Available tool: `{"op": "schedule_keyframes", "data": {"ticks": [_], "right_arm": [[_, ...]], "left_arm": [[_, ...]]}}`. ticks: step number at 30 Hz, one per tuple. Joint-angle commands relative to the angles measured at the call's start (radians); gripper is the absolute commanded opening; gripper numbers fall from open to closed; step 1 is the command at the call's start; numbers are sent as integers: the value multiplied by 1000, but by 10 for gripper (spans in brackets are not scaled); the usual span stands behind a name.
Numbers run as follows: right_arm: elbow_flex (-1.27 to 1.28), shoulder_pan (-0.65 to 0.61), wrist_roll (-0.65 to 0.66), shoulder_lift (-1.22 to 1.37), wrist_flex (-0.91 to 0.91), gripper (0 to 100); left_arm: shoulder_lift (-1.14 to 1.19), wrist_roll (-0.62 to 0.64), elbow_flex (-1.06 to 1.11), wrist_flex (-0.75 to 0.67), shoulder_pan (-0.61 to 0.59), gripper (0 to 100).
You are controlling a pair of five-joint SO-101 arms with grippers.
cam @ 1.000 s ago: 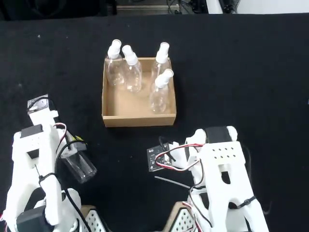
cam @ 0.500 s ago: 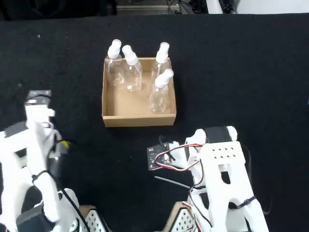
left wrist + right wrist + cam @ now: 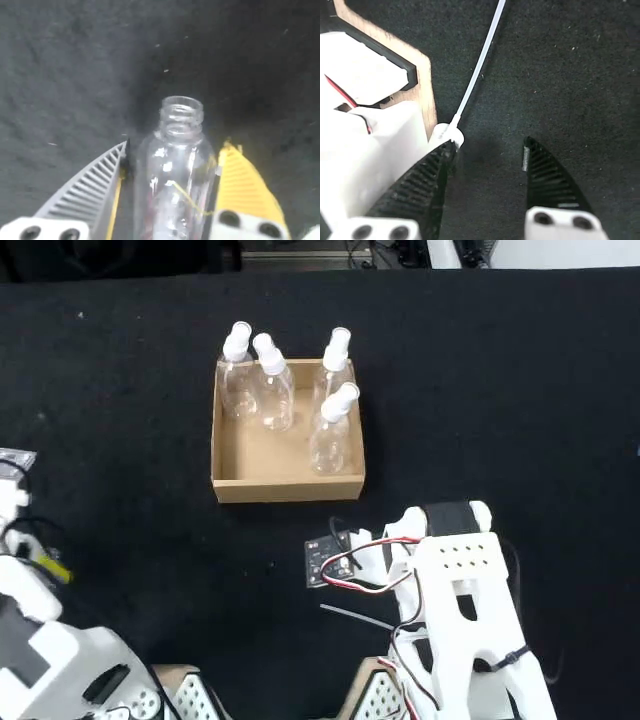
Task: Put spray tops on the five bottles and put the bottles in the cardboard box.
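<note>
A clear bottle [image 3: 181, 150] with a bare threaded neck sits between my left gripper's [image 3: 170, 165] grey and yellow fingers, which are open around its body above the black mat. In the high view the left arm [image 3: 30, 640] is at the table's front left corner. The white spray top [image 3: 448, 134] lies on the mat with its thin dip tube [image 3: 480, 70] stretched out, its head just beside one finger of my open right gripper [image 3: 488, 145]. The tube [image 3: 355, 618] pokes out beside the right arm [image 3: 455, 580]. The cardboard box [image 3: 288, 485] holds several capped bottles [image 3: 330, 435].
The black mat covers the whole table. The capped bottles stand along the box's back and right side, leaving its front left floor [image 3: 255, 455] bare. A wooden arm base [image 3: 422, 95] lies close to the spray top.
The left arm has swung away to the left with the bottle, which has passed out of the high view. The right arm and the box have not moved.
</note>
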Motion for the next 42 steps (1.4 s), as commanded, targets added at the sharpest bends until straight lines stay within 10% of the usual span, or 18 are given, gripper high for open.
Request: {"op": "schedule_keyframes", "data": {"ticks": [1, 32, 42], "right_arm": [[-15, -18, -9, 8, -12, 191], [-5, -18, -9, 8, -12, 191], [-8, -20, -5, 8, -17, 191]], "left_arm": [[8, -215, -105, 15, -47, 280], [147, -397, -93, 14, -87, 280], [100, -397, -90, 15, -85, 24]]}}
